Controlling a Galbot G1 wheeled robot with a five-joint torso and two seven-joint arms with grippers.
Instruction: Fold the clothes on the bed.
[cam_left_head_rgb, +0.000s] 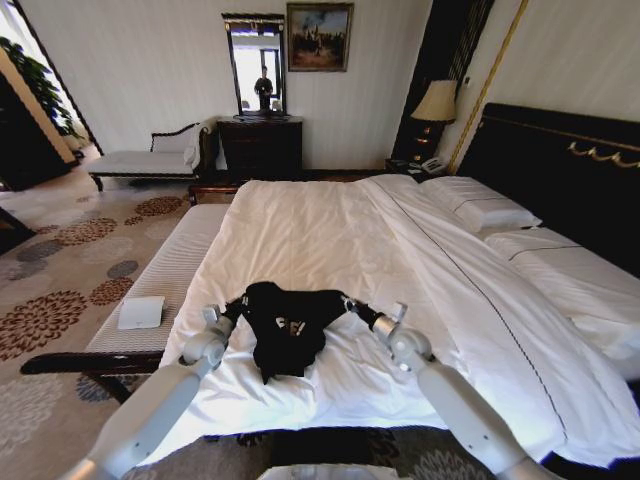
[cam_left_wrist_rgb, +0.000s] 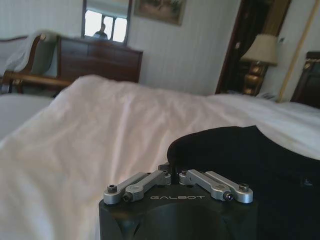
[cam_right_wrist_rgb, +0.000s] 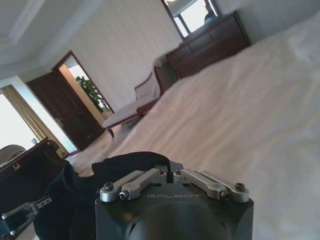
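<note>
The black T-shirt (cam_left_head_rgb: 285, 335) hangs bunched between my two grippers over the foot of the bed (cam_left_head_rgb: 330, 225), and a bit of white lettering shows on its front. My left gripper (cam_left_head_rgb: 238, 304) is shut on its left edge and my right gripper (cam_left_head_rgb: 354, 306) on its right edge. In the left wrist view the left gripper (cam_left_wrist_rgb: 173, 173) pinches the black T-shirt (cam_left_wrist_rgb: 250, 170) above the white duvet (cam_left_wrist_rgb: 100, 135). In the right wrist view the right gripper (cam_right_wrist_rgb: 170, 169) is shut on the black T-shirt (cam_right_wrist_rgb: 75, 195), with the duvet (cam_right_wrist_rgb: 250, 110) beyond.
A pale striped bench (cam_left_head_rgb: 170, 265) runs along the bed's left side with a white box (cam_left_head_rgb: 141, 312) on it. Pillows (cam_left_head_rgb: 480, 205) and a dark headboard (cam_left_head_rgb: 560, 170) are at the right. A chaise (cam_left_head_rgb: 150, 160), dresser (cam_left_head_rgb: 260, 145) and lamp (cam_left_head_rgb: 435, 100) stand by the far wall.
</note>
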